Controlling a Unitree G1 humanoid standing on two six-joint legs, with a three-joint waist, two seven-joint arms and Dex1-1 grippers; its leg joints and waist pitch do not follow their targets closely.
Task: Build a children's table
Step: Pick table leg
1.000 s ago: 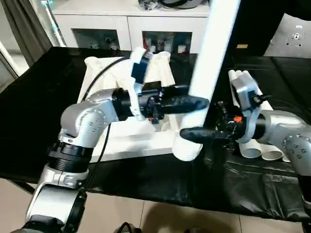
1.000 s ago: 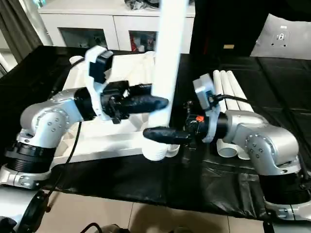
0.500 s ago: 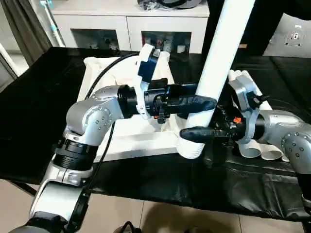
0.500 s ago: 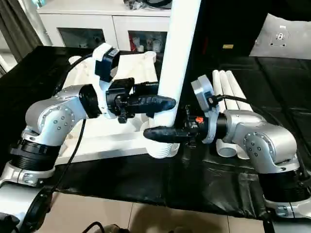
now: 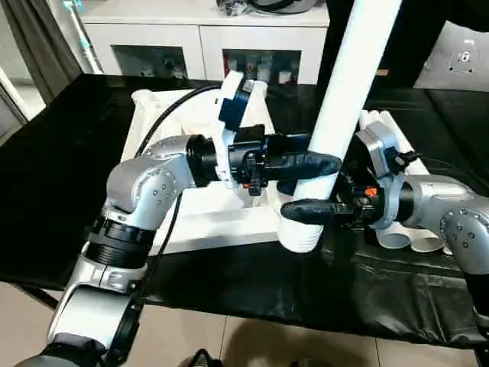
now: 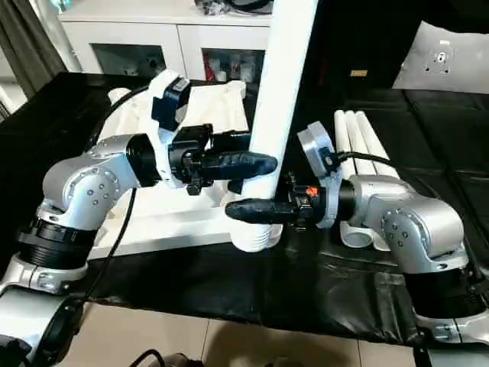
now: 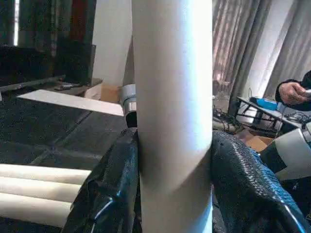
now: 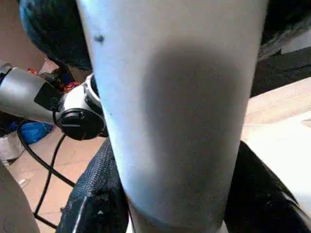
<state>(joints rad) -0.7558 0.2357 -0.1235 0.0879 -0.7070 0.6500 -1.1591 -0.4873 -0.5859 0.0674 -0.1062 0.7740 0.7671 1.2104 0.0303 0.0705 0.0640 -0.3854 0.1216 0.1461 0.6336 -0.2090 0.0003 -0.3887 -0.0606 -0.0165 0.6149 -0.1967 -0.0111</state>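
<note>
The white table top [image 5: 200, 220] lies underside up on the black work surface. One white leg [image 5: 348, 92] stands nearly upright, its flared end [image 5: 298, 234] at the top's near right corner. My left gripper [image 5: 319, 164] is shut on the leg a little above that end; its black fingers [image 7: 108, 188] press both sides. Just below it, my right gripper [image 5: 303, 208] comes from the right, and its fingers [image 8: 97, 196] hug the leg on both sides. Whether the leg's end sits in a socket is hidden.
Three more white legs [image 6: 356, 139] lie side by side on the black cover to the right, behind my right forearm. A white cabinet [image 5: 206, 34] stands behind the work surface. A person's hand [image 7: 292, 90] shows far off in the left wrist view.
The leg's upper end has leaned to the right and my left arm has shifted with it. My right gripper's fingers have closed in on the leg.
</note>
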